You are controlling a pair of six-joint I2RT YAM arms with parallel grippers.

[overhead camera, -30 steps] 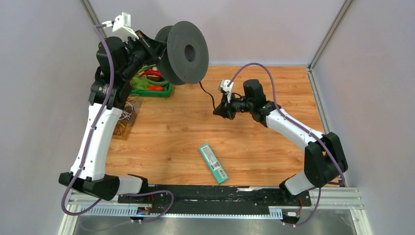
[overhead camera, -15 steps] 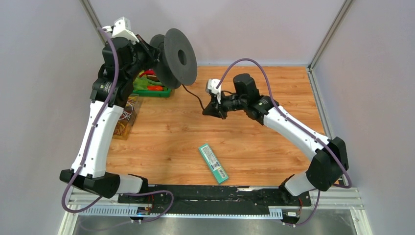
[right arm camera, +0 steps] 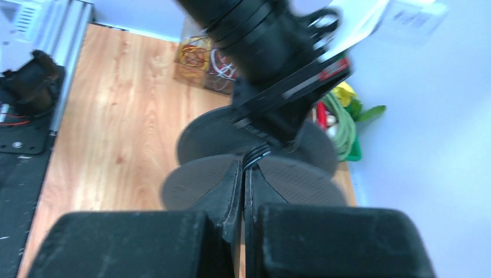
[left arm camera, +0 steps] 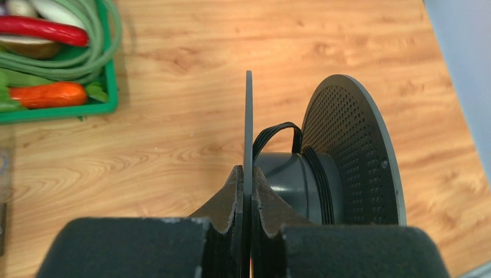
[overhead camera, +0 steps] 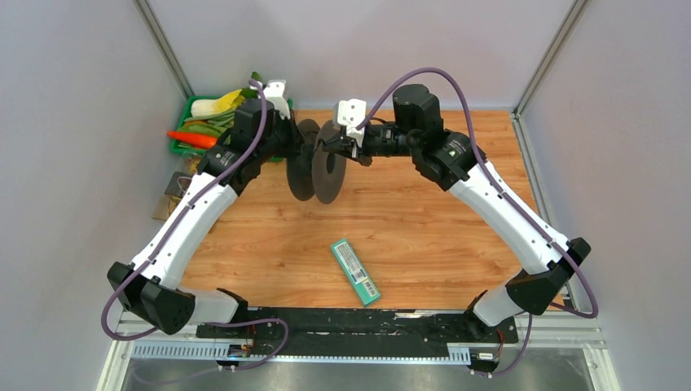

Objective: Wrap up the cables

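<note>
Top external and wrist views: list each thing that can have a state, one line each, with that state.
left claw: shut on one flange of the spool
right claw: shut on the cable
spool: held on edge, partly wound
cable: several turns on the hub, one loop slack
green tray: full of vegetables
teal pack: lying flat

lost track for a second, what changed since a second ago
The left gripper, jaws shut on the spool, swung it down from high at the back left to mid-table. The right gripper, shut on the cable, moved left and farther back to meet it. The green box stayed put.
</note>
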